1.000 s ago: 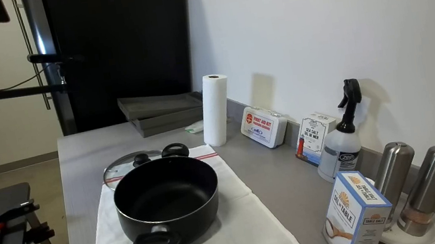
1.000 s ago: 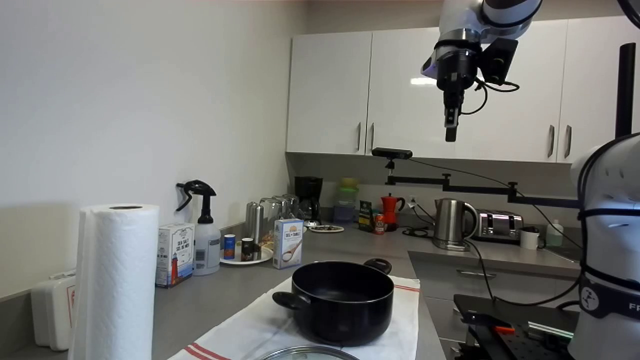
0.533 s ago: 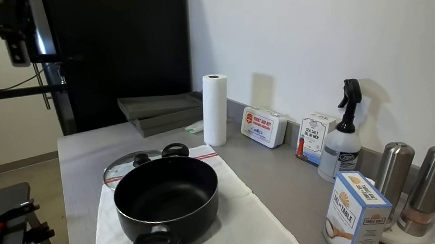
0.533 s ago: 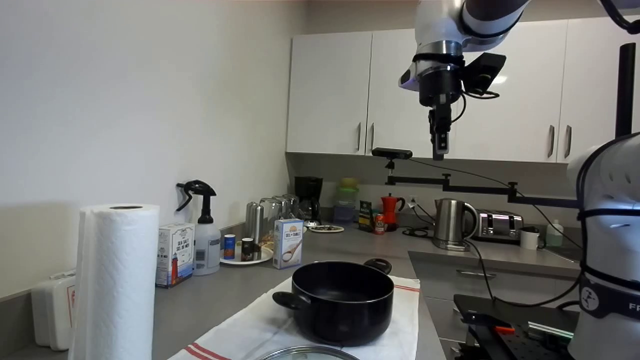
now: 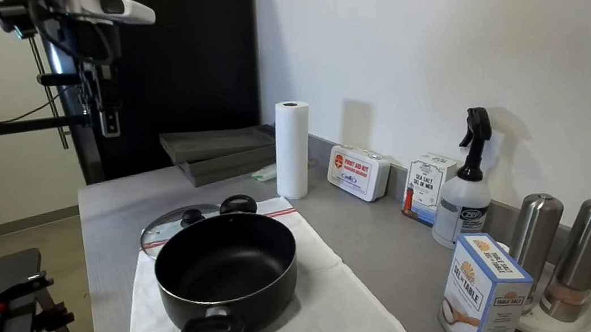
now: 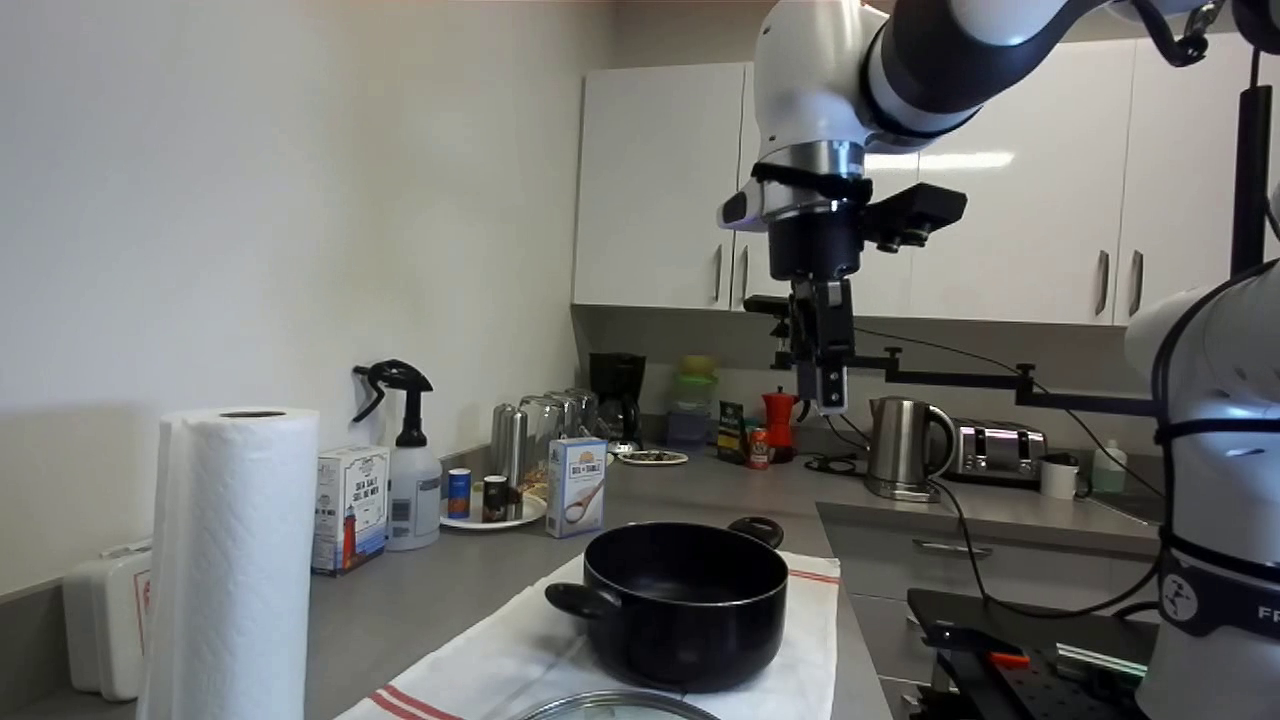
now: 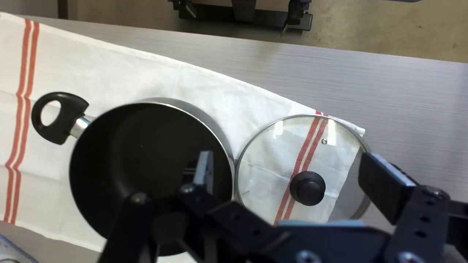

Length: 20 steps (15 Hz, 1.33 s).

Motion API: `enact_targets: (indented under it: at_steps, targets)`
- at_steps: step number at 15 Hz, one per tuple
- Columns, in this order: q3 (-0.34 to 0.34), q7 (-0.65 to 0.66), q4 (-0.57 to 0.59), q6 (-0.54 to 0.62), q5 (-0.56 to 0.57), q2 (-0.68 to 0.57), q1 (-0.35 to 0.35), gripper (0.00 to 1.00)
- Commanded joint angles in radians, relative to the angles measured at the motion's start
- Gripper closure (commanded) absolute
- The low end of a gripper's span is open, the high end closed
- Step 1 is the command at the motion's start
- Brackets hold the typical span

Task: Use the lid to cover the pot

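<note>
Jaws wide apart, gripper (image 7: 292, 177) high above the towel (image 7: 219, 96);
lid (image 7: 276, 171) flat, just beside the pot (image 7: 146, 157), knob (image 7: 308, 188) up; pot's handles (image 5: 230, 329) point near and far in an exterior view.

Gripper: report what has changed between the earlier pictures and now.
The gripper has come down and toward the lid, sitting lower in both exterior views. Nothing has been taken hold of or let go; it hangs open. The lid, the pot and the striped towel stay as they were.
</note>
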<state>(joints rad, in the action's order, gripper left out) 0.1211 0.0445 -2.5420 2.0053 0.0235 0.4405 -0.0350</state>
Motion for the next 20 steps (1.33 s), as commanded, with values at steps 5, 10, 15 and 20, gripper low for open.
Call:
enact_targets:
  at_steps: [5,10,15,20]
  targets:
    - [0.076,0.099,0.091,0.232,0.144,-0.313,-0.047,0.00]
    - [0.085,0.147,0.145,0.354,0.223,-0.483,-0.088,0.00]
    - [0.070,0.117,0.199,0.450,0.209,-0.614,-0.128,0.00]
    - [0.056,0.084,0.250,0.532,0.189,-0.727,-0.144,0.00]
